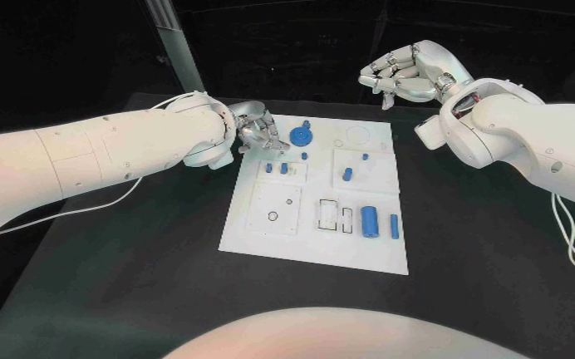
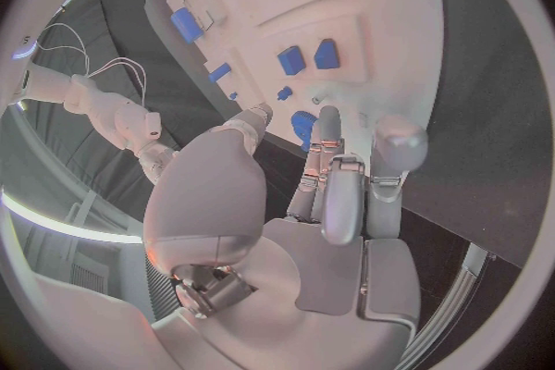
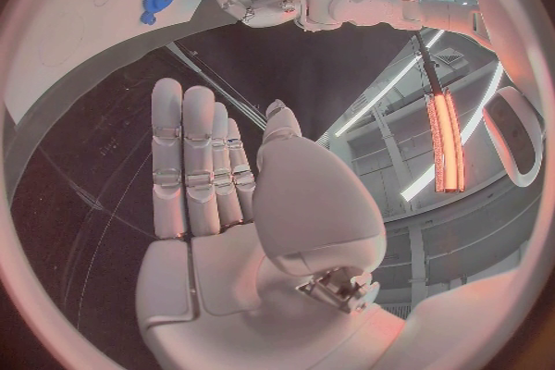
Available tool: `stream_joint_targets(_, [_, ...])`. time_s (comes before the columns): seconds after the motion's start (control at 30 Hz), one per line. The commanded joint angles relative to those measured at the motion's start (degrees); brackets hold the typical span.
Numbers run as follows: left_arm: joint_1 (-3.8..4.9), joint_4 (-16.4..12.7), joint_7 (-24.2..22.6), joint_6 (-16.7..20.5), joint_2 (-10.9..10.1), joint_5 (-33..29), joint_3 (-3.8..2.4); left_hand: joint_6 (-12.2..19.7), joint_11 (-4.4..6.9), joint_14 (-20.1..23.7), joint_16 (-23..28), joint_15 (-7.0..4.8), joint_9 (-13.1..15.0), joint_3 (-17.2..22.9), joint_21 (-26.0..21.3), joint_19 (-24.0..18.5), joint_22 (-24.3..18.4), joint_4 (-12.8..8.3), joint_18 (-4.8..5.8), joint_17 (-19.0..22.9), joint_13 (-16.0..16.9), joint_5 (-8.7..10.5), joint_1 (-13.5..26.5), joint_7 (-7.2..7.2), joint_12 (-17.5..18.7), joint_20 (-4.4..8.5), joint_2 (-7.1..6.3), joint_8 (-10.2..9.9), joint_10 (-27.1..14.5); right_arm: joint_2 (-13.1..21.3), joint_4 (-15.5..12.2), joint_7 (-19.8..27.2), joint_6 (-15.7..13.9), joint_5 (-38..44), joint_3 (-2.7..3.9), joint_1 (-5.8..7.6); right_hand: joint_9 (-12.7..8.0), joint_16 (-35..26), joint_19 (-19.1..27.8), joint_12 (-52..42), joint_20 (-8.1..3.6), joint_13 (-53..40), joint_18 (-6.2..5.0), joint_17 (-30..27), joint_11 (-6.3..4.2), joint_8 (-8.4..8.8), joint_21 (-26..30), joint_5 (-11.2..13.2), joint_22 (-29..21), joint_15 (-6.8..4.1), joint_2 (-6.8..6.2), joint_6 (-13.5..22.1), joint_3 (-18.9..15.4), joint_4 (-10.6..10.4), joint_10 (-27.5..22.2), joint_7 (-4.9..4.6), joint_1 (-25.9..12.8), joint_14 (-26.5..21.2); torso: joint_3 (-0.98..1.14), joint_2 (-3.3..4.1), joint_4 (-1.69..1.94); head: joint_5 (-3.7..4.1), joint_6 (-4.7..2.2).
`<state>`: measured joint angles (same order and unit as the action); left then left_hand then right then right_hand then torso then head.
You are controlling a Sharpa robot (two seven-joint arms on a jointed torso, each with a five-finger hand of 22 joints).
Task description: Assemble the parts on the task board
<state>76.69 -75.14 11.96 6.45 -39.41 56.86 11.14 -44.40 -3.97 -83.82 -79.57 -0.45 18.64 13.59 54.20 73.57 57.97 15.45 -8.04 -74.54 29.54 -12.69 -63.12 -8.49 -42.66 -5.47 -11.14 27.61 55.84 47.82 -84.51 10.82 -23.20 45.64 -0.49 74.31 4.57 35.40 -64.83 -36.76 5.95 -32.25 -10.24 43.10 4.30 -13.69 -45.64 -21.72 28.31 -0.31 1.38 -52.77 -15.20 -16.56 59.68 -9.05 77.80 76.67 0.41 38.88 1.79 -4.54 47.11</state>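
- Left hand point(image 1: 249, 130): at the far-left corner of the task board point(image 1: 270, 238), fingers curled down over the board edge. The left wrist view shows fingertips point(image 2: 328, 122) close to a small blue part, but you can't confirm a pinch; treat its state as undetermined.
- Right hand point(image 1: 410, 72): raised off the table beyond the board's far-right corner, well apart from all parts. Right wrist view shows fingers straight, side by side, palm bare: holding nothing.
- Blue gear point(image 1: 301, 135): lies flat on the board's far edge, just beside the left hand, toward board centre. Nearest part to either hand.
- Small blue pegs point(image 1: 277, 168): short pieces near the gear, on the near side of the left hand.
- Blue cylinder point(image 1: 371, 220) and thin blue pin point(image 1: 393, 225): near-right area of the board, long axes running near-to-far, beside open rectangular slots point(image 1: 327, 214).
- Key relation: the gear sits next to the left hand, inboard; the left hand is much closer than the right. Judgement: the next pick probably falls to the left hand, approached from its own side.
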Motion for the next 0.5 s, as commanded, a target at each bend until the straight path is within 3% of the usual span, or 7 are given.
stream_joint_targets(0.03, [0.15, -0.04, -10.89, 5.81, -0.32, -6.31, -0.05, 0.47, -0.42, 1.52, 3.58, 0.43, -0.76, -0.90, -6.03, -2.60, -4.93, 0.52, -1.12, 3.14, -1.21, -0.09, -1.57, -0.22, 0.98, -0.47, 0.36, 0.25, -1.91, -0.06, 0.03, 0.12, 0.20, 0.09, 0.04, 0.10, -0.06, -0.09, -0.41, 0.10, 0.05, 0.05, -0.30, 0.00, 0.10, 0.19, 0.20, -0.17, -0.08, 0.35, -0.02, 0.31, -0.41, 0.02, -0.39, 0.04, -0.47, 0.05, 0.02, 0.01, -0.01, 0.14, -0.14])
stream_joint_targets(0.1, [0.16, -0.01, -12.72, 6.43, -0.39, -7.14, -0.05, 0.66, -0.89, 5.32, 9.55, 0.79, -1.30, -1.02, -13.57, -6.39, -11.04, 0.45, -2.35, 10.12, -2.35, -0.02, -2.95, -0.51, 2.10, -0.81, 0.62, 0.34, -3.70, -0.06, 0.06, 0.13, 0.21, 0.09, 0.04, 0.10, -0.06, -0.09, -0.41, 0.10, 0.05, 0.05, -0.30, 0.00, 0.10, 0.19, 0.20, -0.17, -0.08, 0.35, -0.02, 0.31, -0.41, 0.02, -0.39, 0.04, -0.47, 0.05, 0.01, 0.02, -0.01, 0.25, -0.21])
stream_joint_targets(0.2, [0.17, 0.24, -14.85, 6.80, -0.11, -7.89, -0.04, 0.98, -1.31, 9.16, 15.42, 1.36, -2.28, -0.15, -16.60, -7.74, -13.12, -0.90, -2.44, 16.64, -4.18, -0.04, -6.65, -0.85, 3.50, -1.29, 1.25, 0.32, -5.69, -0.06, 0.11, 0.12, 0.22, 0.09, 0.04, 0.10, -0.06, -0.09, -0.41, 0.10, 0.05, 0.05, -0.30, 0.00, 0.10, 0.19, 0.20, -0.17, -0.08, 0.35, -0.02, 0.31, -0.41, 0.02, -0.39, 0.04, -0.47, 0.05, 0.00, 0.06, -0.02, 0.36, -0.34])
stream_joint_targets(0.27, [0.17, 0.73, -15.74, 6.65, 0.54, -6.73, -0.02, 1.22, -1.75, 13.13, 21.33, 1.81, -3.26, 1.47, -18.90, -8.80, -14.73, -3.15, -2.43, 23.19, -5.99, 0.10, -10.91, -1.20, 5.07, -1.64, 1.83, -0.04, -7.43, -0.07, 0.15, 0.10, 0.21, 0.09, 0.04, 0.10, -0.06, -0.09, -0.42, 0.10, 0.05, 0.05, -0.30, 0.00, 0.10, 0.20, 0.21, -0.18, -0.09, 0.35, 0.00, 0.31, -0.42, 0.02, -0.39, 0.04, -0.49, 0.05, 0.00, 0.06, -0.02, 0.36, -0.34])
stream_joint_targets(0.37, [0.09, 1.89, -17.02, 6.01, 2.10, -1.63, 0.02, 0.78, -1.58, 14.76, 24.37, 1.58, -5.03, 5.11, -20.43, -8.69, -16.05, -6.43, -2.49, 26.86, -8.85, 0.56, -16.21, -0.89, 7.46, -1.50, 1.55, -1.55, -7.91, -0.21, 0.24, 0.05, 0.24, 0.09, 0.04, 0.10, -0.06, -0.15, -0.43, 0.07, 0.06, 0.10, -0.30, 0.02, 0.09, 0.21, 0.26, -0.31, -0.12, 0.35, 0.06, 0.34, -0.42, 0.12, -0.41, 0.04, -0.43, 0.06, -0.03, 0.06, -0.15, 0.79, -0.85])
stream_joint_targets(0.5, [-0.24, 3.97, -18.04, 5.40, 4.54, 6.43, 0.05, -1.69, -1.49, 14.45, 25.00, 1.28, -7.47, 7.21, -21.13, -7.68, -16.92, -8.29, -2.43, 28.62, -12.70, 4.20, -17.81, -0.42, 10.53, -1.27, 0.38, -4.00, -7.08, -0.35, 0.32, -0.13, 0.36, 0.09, 0.04, 0.09, -0.07, -0.57, -0.47, 0.13, 0.07, 0.29, -0.31, -0.14, 0.10, 0.28, 0.39, -0.58, -0.20, 0.35, 0.17, 0.44, -0.37, 0.40, -0.60, 0.02, 0.02, -0.01, -0.10, 0.12, -0.23, 1.30, -1.40])
